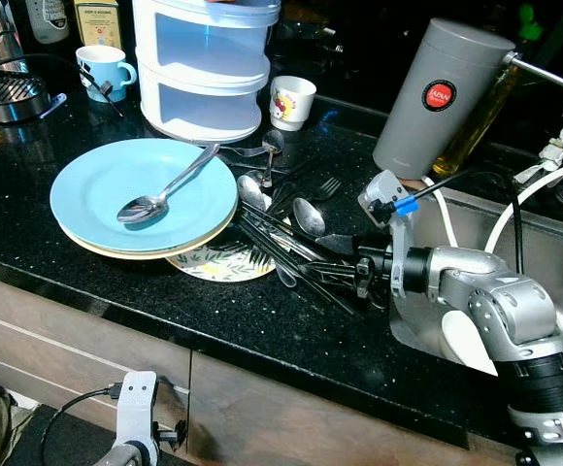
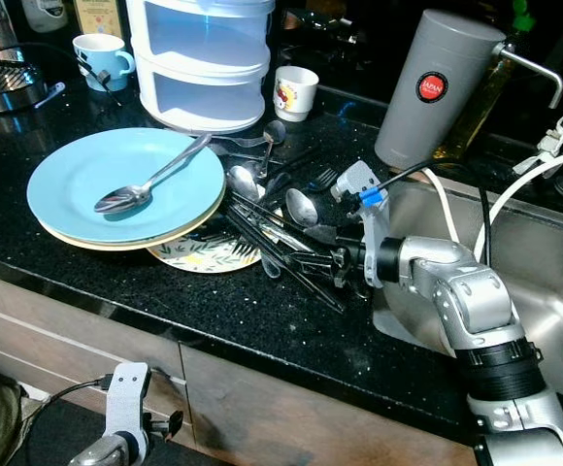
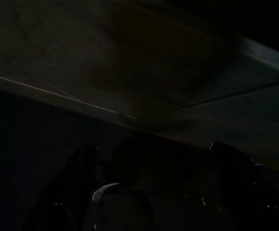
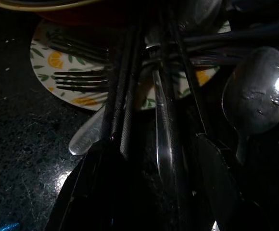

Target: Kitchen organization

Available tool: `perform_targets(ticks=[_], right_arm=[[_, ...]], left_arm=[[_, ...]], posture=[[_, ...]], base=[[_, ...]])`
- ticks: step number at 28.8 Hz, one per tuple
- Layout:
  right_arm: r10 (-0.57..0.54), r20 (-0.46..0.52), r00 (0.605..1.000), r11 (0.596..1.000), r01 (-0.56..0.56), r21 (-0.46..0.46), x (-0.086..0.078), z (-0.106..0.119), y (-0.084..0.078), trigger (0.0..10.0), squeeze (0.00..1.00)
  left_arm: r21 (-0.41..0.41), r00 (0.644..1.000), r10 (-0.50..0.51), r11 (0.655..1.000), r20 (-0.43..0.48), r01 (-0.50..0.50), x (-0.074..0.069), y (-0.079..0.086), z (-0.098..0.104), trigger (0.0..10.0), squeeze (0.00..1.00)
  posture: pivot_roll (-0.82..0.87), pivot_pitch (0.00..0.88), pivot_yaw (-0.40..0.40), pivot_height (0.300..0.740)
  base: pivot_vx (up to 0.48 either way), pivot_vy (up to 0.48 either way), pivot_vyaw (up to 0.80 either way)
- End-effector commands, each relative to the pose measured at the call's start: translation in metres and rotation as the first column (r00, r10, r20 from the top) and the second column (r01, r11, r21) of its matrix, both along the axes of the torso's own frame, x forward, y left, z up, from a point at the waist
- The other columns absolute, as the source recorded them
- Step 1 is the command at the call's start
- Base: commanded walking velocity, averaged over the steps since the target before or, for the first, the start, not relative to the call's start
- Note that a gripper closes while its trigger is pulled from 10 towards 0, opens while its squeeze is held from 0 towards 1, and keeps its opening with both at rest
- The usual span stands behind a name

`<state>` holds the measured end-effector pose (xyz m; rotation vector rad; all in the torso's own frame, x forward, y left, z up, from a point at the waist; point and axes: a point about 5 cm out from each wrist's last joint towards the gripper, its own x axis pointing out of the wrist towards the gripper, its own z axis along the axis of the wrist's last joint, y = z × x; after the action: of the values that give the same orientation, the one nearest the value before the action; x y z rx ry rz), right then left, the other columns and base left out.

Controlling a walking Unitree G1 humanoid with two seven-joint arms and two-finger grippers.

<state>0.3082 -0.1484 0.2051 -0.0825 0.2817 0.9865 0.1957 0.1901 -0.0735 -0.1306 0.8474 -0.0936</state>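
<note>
Left eye: right gripper (image 1: 345, 273) lies low on the black speckled stone counter (image 1: 116, 291), fingers reaching into the heap of loose steel cutlery (image 1: 286, 228) between the stacked round pale-blue plates (image 1: 87, 194) and the steel sink (image 1: 544, 252). A long steel spoon (image 1: 160, 189) lies on the top plate. Behind the heap: white tiered plastic rack (image 1: 204, 68), small white printed cup (image 1: 291, 102), blue mug (image 1: 104, 70). Tall grey cylindrical canister (image 1: 442, 97) stands just beside the sink. Right eye: small leaf-and-orange patterned plate (image 2: 199, 254) pokes out under the blue stack, forks across it. Left gripper (image 2: 126, 427) hangs idle below the counter edge. Left wrist: very dark, fingers apart, wooden cabinet front (image 3: 130, 72) ahead. Right wrist: fingers spread, straddling several dark utensil handles, not clamped; a spoon bowl sits just outside one finger.
</note>
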Motion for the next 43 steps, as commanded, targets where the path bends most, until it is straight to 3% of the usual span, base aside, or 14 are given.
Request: perform_targets(ticks=[1,3,5,6,7,8,9,10,24,31,38,42,43], right_arm=[[-0.016,-0.011,1.000,1.000,0.016,0.006,-0.002,-0.002,0.002,10.0,0.00],[-0.041,-0.012,0.999,0.999,0.042,0.018,0.000,-0.002,0.003,9.9,0.00],[-0.097,-0.030,0.995,0.994,0.098,0.046,0.005,-0.003,0.005,7.9,0.00],[-0.097,-0.030,0.995,0.994,0.098,0.046,0.005,-0.003,0.005,7.9,0.00],[-0.109,-0.039,0.993,0.992,0.111,0.052,0.006,-0.004,0.005,5.8,0.00],[-0.119,-0.049,0.992,0.991,0.121,0.056,0.006,-0.005,0.006,4.7,0.00],[-0.131,-0.062,0.989,0.989,0.135,0.060,0.007,-0.007,0.007,0.4,0.00],[-0.134,-0.066,0.989,0.988,0.138,0.063,0.007,-0.007,0.008,0.0,0.00],[-0.133,-0.053,0.990,0.986,0.137,0.090,0.005,-0.005,0.011,0.0,0.00],[-0.107,-0.053,0.993,0.981,0.114,0.156,0.002,0.001,0.007,0.0,0.00],[-0.059,-0.024,0.998,0.926,0.064,0.371,0.001,0.025,0.002,0.0,0.00],[-0.071,-0.003,0.997,0.939,0.068,0.338,0.001,0.025,-0.002,0.0,0.00],[-0.075,0.020,0.997,0.958,0.066,0.279,0.000,0.021,-0.002,1.7,0.00]], left_arm=[[-0.011,1.000,-0.010,1.000,-0.028,0.010,-0.005,-0.005,-0.003,10.0,0.00],[-0.007,0.999,-0.014,1.000,-0.034,0.014,-0.005,-0.005,-0.004,10.0,0.00],[0.002,0.999,-0.018,1.000,-0.047,0.018,-0.006,-0.005,-0.005,10.0,0.00],[0.002,0.999,-0.018,1.000,-0.047,0.018,-0.006,-0.005,-0.005,10.0,0.00],[0.003,0.999,-0.017,1.000,-0.051,0.017,-0.006,-0.005,-0.005,10.0,0.00],[0.003,0.998,-0.015,1.000,-0.054,0.015,-0.006,-0.005,-0.005,10.0,0.00],[0.005,0.998,-0.013,1.000,-0.060,0.013,-0.006,-0.006,-0.005,10.0,0.00],[0.007,0.998,-0.014,1.000,-0.062,0.014,-0.006,-0.006,-0.006,10.0,0.00],[0.018,0.997,-0.013,1.000,-0.078,0.015,-0.008,-0.004,-0.007,10.0,0.00],[0.019,0.997,-0.013,1.000,-0.082,0.015,-0.009,-0.004,-0.007,10.0,0.00],[0.019,0.996,-0.016,1.000,-0.085,0.018,-0.010,-0.004,-0.008,10.0,0.00],[0.018,0.996,-0.018,1.000,-0.087,0.019,-0.011,-0.005,-0.008,10.0,0.00],[0.018,0.996,-0.019,1.000,-0.088,0.020,-0.011,-0.005,-0.008,10.0,0.00]], posture=[[0.09,0.011,-0.100,0.740],[0.09,0.010,-0.098,0.740],[0.08,0.008,-0.094,0.740],[0.08,0.008,-0.094,0.740],[0.09,0.007,-0.094,0.740],[0.09,0.007,-0.093,0.740],[0.08,0.005,-0.090,0.740],[0.08,0.004,-0.088,0.740],[0.08,0.006,-0.082,0.740],[0.08,0.007,-0.083,0.740],[0.08,0.003,-0.081,0.740],[0.08,0.001,-0.082,0.740],[0.08,0.000,-0.082,0.740]], base=[[0.000,0.000,0.00],[0.000,0.000,0.00],[0.000,0.000,0.00],[0.000,0.000,0.00],[0.000,0.000,0.00],[0.000,0.000,0.00],[0.000,0.000,0.00],[0.000,0.000,0.00],[0.000,0.000,0.00],[0.000,0.000,0.00],[0.000,0.000,0.00],[0.000,0.000,0.00],[0.000,0.000,0.00]])
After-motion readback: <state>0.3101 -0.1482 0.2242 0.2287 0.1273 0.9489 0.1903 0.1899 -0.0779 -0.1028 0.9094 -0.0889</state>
